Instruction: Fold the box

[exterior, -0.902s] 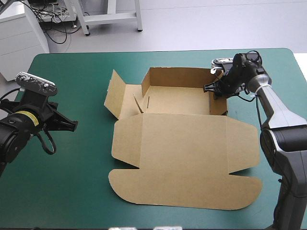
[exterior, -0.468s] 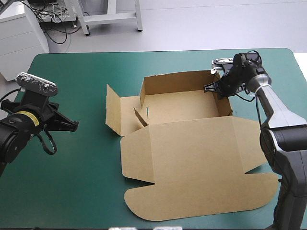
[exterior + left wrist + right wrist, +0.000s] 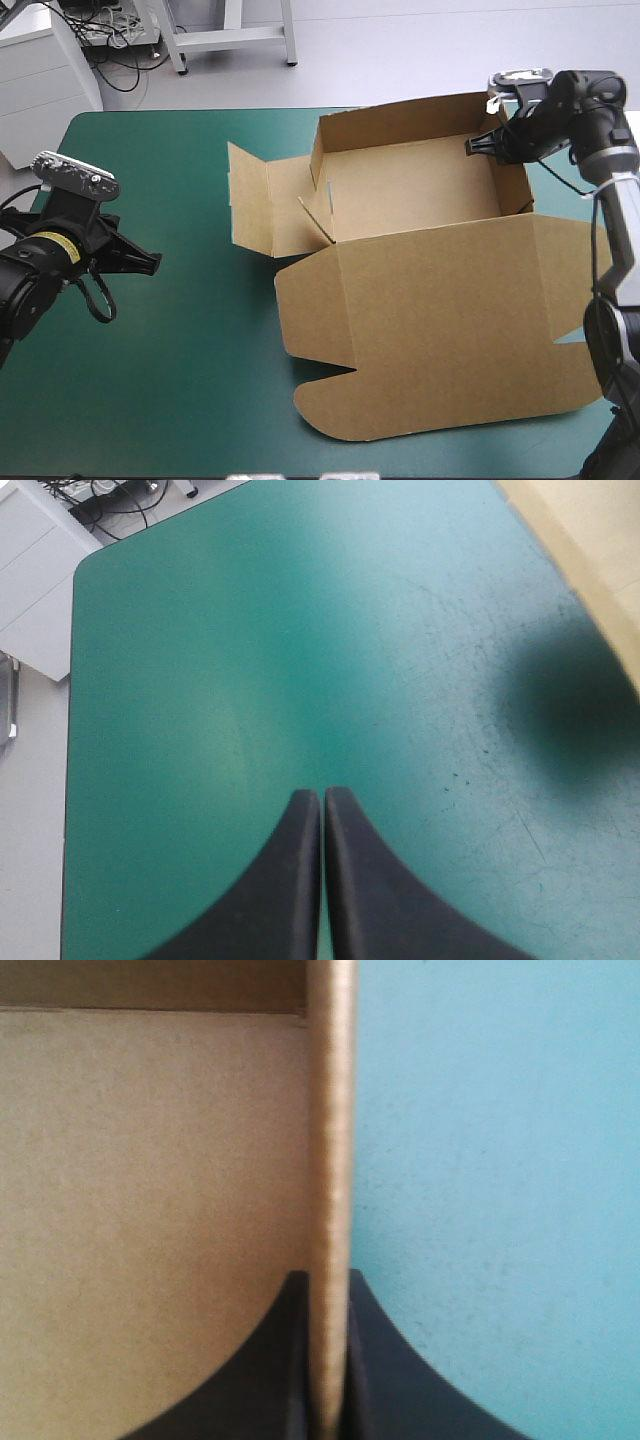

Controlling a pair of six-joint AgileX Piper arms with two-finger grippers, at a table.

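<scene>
I have the box (image 3: 410,190) over the table's (image 3: 150,380) right half, as an open tray with its lid flat. The tray end lies toward the table's far edge. The top of its far wall (image 3: 400,120) shows past that edge from the high camera. I cannot tell whether the base rests on the table or hangs just above it.

The lid (image 3: 440,320) spreads from the tray toward the table's near edge, and it has a rounded corner on the side toward the table's left edge. On that same side of the tray a side flap (image 3: 268,205) lies folded out, with a smaller flap (image 3: 240,195) standing at its outer end.

My right tool (image 3: 480,147) is near the table's far right corner, nearly closed on the tray's right wall (image 3: 512,180) near that wall's middle. From its wrist camera the board's edge runs straight up between the two black fingers (image 3: 262,1385). One pad is on the brown inside face and the other on the outside, with teal-green cover beyond.

My left tool (image 3: 152,262) is over the table's left part, near the left edge and well apart from the box. It holds nothing. Its fingers (image 3: 280,880) are pressed together in a single pointed arch above the bare teal-green cover. From that wrist camera a strip of the box's brown board shows ahead and off to one side, toward the table's middle.
</scene>
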